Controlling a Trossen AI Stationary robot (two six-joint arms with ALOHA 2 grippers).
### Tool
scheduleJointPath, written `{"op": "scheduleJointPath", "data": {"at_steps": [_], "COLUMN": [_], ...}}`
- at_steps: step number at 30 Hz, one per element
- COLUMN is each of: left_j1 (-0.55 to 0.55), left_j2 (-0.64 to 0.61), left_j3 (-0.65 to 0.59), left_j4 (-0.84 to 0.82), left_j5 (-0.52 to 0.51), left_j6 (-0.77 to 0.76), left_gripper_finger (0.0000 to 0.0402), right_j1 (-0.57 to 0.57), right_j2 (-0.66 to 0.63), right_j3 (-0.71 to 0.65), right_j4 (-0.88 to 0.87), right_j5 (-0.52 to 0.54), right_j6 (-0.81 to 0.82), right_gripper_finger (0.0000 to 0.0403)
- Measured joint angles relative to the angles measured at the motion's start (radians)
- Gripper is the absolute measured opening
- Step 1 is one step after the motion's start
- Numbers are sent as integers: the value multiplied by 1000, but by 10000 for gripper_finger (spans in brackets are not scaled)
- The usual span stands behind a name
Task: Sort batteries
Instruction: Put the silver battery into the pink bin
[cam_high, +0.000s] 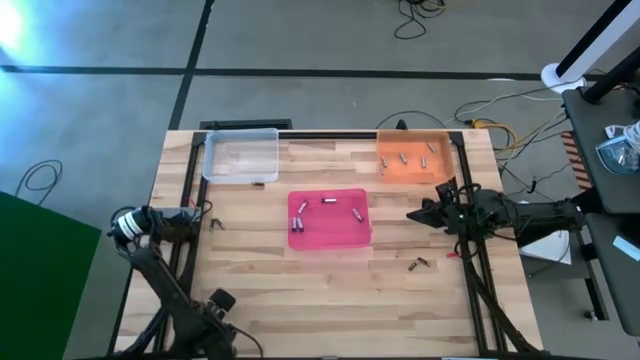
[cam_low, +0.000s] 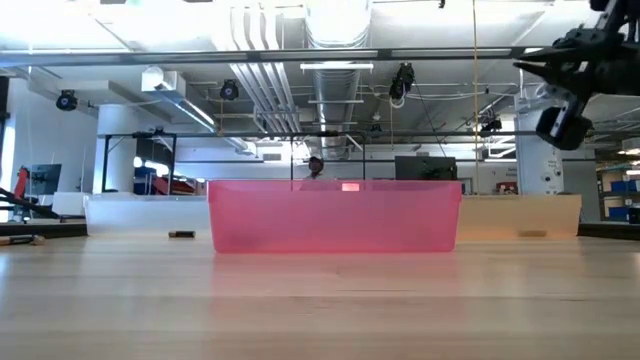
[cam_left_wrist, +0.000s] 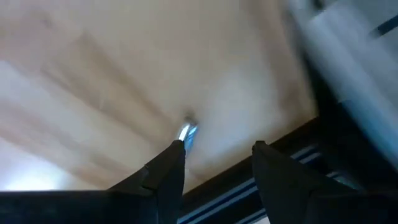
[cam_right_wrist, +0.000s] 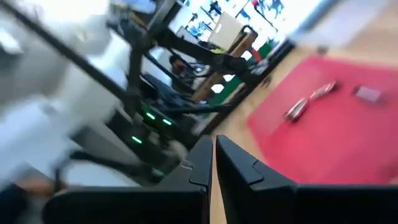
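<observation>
Batteries lie scattered over the table (cam_high: 260, 300): several in the pink tray (cam_high: 330, 220) at the middle, several more in the orange tray (cam_high: 412, 155) at the far right, a pair loose on the wood near the front right (cam_high: 418, 264), and one by the left edge (cam_high: 217, 223); the clear tray (cam_high: 241, 155) at the far left shows none that I can make out. Left gripper (cam_high: 200, 213) sits low at the table's left side, its fingers (cam_left_wrist: 168, 171) spread apart and bare, with the lone battery (cam_left_wrist: 187, 130) lying just beyond their tips on the wood. Right gripper (cam_high: 415, 214) hangs above the table just right of the pink tray, pointing toward it; its fingers (cam_right_wrist: 202, 163) are drawn nearly together with only a thin slit between them, and nothing shows held there.
</observation>
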Motion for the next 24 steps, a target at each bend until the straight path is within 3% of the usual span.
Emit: {"op": "scheduleJointPath", "data": {"at_steps": [7, 18, 24], "left_j1": [1, -7, -12], "left_j2": [-9, -5, -10], "left_j3": [-116, -181, -210], "left_j4": [34, 136, 221], "left_j5": [-4, -27, -13], "left_j6": [7, -14, -96], "left_gripper_finger": [164, 144, 117], "right_j1": [0, 0, 14], "right_j2": [0, 0, 1], "right_j3": [0, 2, 25], "right_j4": [1, 3, 25], "right_j5": [18, 17, -51], "right_j6": [51, 42, 95], "right_gripper_finger": [13, 13, 13]}}
